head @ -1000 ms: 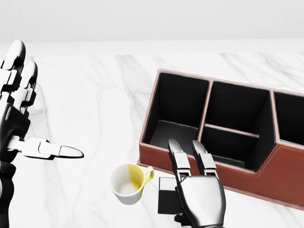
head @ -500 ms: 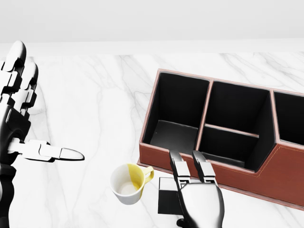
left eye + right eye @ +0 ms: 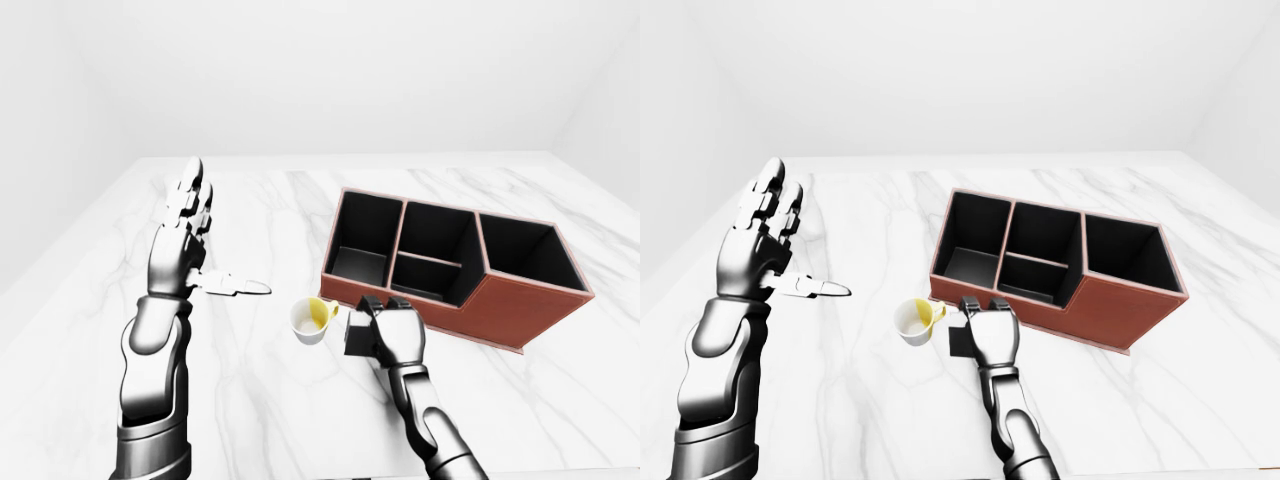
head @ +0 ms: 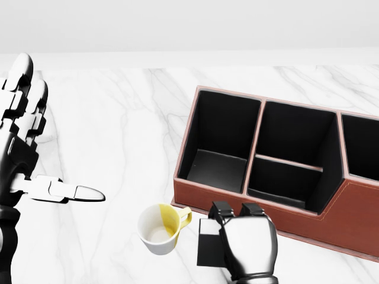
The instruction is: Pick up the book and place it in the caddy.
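Because my right robot hand (image 4: 247,245) has its fingers curled over the dark book (image 4: 208,242) lying flat on the desk (image 4: 118,136), just beside the caddy (image 4: 308,216), a shallow grip may slip when lifting, or nudge the yellow cup (image 4: 161,228). My left robot hand (image 4: 23,142) hovers spread, empty.

Your left hand (image 3: 185,250) and right hand (image 4: 249,245) are plain white shells over black joints, with pale-tipped segmented fingers; forearms look similarly white and black.
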Controlling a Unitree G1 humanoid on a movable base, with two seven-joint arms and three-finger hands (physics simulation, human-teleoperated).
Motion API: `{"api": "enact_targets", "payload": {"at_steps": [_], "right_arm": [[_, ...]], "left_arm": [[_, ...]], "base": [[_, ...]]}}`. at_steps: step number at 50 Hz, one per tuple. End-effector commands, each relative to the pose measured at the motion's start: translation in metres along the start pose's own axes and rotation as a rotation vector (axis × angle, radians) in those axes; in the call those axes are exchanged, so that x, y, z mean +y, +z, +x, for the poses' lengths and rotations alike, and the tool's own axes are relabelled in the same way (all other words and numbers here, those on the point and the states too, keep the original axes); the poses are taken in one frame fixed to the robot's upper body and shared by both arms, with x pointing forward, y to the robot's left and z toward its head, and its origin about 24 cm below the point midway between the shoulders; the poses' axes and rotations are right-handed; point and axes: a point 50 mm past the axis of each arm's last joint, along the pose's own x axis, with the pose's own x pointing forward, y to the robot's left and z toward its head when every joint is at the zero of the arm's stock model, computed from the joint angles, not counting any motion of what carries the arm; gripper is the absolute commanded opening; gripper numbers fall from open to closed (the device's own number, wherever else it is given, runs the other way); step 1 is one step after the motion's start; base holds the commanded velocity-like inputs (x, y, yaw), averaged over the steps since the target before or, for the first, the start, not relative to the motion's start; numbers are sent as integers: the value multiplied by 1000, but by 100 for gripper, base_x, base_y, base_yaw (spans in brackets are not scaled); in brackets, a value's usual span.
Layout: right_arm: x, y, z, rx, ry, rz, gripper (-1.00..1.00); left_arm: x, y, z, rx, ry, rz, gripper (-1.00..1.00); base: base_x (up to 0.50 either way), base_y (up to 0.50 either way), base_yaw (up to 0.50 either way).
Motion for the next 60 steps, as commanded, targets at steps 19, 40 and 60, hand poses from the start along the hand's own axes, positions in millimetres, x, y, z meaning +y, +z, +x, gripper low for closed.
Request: {"api": "enact_targets", "payload": {"at_steps": [19, 40, 60], "right_arm": [[8, -10, -9, 49, 68, 24, -100], [-70, -13, 4, 49, -60, 14, -100], [-124, -4, 6, 24, -125, 0, -100]], "left_arm": [[0, -4, -2, 16, 3, -5, 100], [2, -2, 0, 9, 5, -2, 100], [0, -5, 1, 19, 3, -11, 100]], "base": [[0, 0, 0], [0, 0, 0], [0, 0, 0]]}}
